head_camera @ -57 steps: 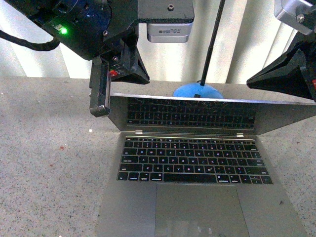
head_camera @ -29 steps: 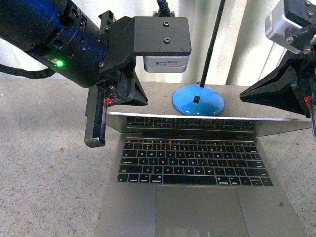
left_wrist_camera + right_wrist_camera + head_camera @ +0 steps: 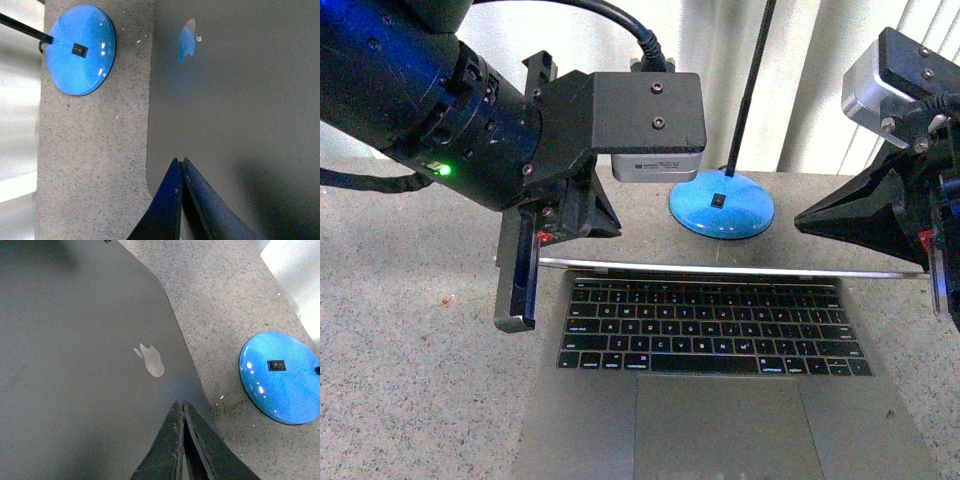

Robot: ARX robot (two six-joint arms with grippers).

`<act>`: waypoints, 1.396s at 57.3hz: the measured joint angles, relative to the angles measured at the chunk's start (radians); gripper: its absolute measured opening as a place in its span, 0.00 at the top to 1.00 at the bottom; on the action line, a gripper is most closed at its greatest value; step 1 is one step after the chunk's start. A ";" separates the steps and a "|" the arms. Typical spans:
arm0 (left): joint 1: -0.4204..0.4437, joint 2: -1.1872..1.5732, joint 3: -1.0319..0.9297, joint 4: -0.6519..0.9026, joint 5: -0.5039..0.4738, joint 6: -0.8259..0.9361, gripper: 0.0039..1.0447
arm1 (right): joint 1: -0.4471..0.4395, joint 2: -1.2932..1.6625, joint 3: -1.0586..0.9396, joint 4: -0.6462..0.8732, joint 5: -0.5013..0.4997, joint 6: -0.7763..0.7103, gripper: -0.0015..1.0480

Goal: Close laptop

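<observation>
Silver-grey laptop [image 3: 720,400] flat on the speckled counter [image 3: 410,380], straight ahead, keyboard [image 3: 710,325] facing up. Lid [image 3: 730,270] far lower than a second ago: then a broad band of dark screen mirroring the keys, half a second ago a narrow strip, now only a thin bright edge in the front view, just behind the top row of keys. From both wrists, a plain grey back with the pale logo [image 3: 152,361]. Jaws of the left gripper [image 3: 179,166] clenched on nothing, tips over the lid's back near a rounded corner; those of the right gripper [image 3: 181,407] likewise pinched together and empty, tips over the lid near its edge. Touching or merely hovering: cannot tell. Both arms larger and lower in the front view than before, following the lid down. Blue lamp base [image 3: 722,205] behind the laptop, apart from it. By the look of it, closing well under way but unfinished, keys wholly uncovered; likely calls for an even push from both sides until lid meets deck.
</observation>
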 joint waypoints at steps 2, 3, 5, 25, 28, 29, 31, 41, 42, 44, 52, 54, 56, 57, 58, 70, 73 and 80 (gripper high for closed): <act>-0.001 0.000 -0.006 0.004 0.000 0.000 0.97 | 0.002 0.003 -0.008 0.010 -0.001 0.006 0.97; -0.002 0.000 -0.007 0.005 0.000 0.000 0.97 | 0.003 0.003 -0.011 0.013 -0.001 0.007 0.97; -0.002 0.001 -0.011 0.007 0.000 0.000 0.97 | 0.006 0.006 -0.019 0.019 -0.001 0.010 0.97; -0.016 0.016 -0.061 0.042 0.001 -0.003 0.97 | 0.027 0.032 -0.077 0.094 -0.004 0.040 0.97; -0.019 0.020 -0.071 0.053 0.003 -0.004 0.97 | 0.030 0.036 -0.085 0.109 -0.005 0.047 0.97; -0.020 0.022 -0.073 0.057 0.003 -0.005 0.97 | 0.031 0.038 -0.089 0.116 -0.006 0.049 0.97; -0.022 0.026 -0.081 0.068 0.004 -0.008 0.97 | 0.032 0.041 -0.093 0.122 -0.006 0.052 0.97; -0.033 0.050 -0.116 0.117 0.009 -0.021 0.97 | 0.040 0.071 -0.113 0.167 -0.007 0.069 0.97; -0.034 0.052 -0.119 0.121 0.010 -0.023 0.97 | 0.040 0.077 -0.117 0.175 -0.007 0.071 0.97; -0.035 0.059 -0.127 0.133 0.011 -0.027 0.97 | 0.042 0.084 -0.121 0.182 -0.007 0.073 0.97; -0.041 0.085 -0.152 0.173 0.016 -0.039 0.97 | 0.045 0.115 -0.135 0.216 -0.006 0.084 0.97; -0.041 0.091 -0.158 0.181 0.018 -0.042 0.97 | 0.047 0.124 -0.139 0.229 -0.006 0.088 0.97; -0.042 0.100 -0.165 0.194 0.019 -0.047 0.97 | 0.047 0.131 -0.141 0.237 -0.006 0.091 0.97; -0.042 0.103 -0.167 0.198 0.019 -0.048 0.97 | 0.047 0.134 -0.142 0.241 -0.007 0.093 0.97; -0.043 0.107 -0.169 0.201 0.019 -0.048 0.97 | 0.047 0.137 -0.142 0.245 -0.006 0.094 0.97; -0.043 0.171 -0.206 0.286 0.036 -0.074 0.97 | 0.053 0.208 -0.156 0.338 -0.006 0.133 0.97; -0.043 0.193 -0.214 0.313 0.038 -0.083 0.97 | 0.055 0.232 -0.159 0.362 -0.005 0.143 0.97; -0.043 0.231 -0.229 0.365 0.053 -0.101 0.97 | 0.059 0.285 -0.164 0.406 0.004 0.166 0.97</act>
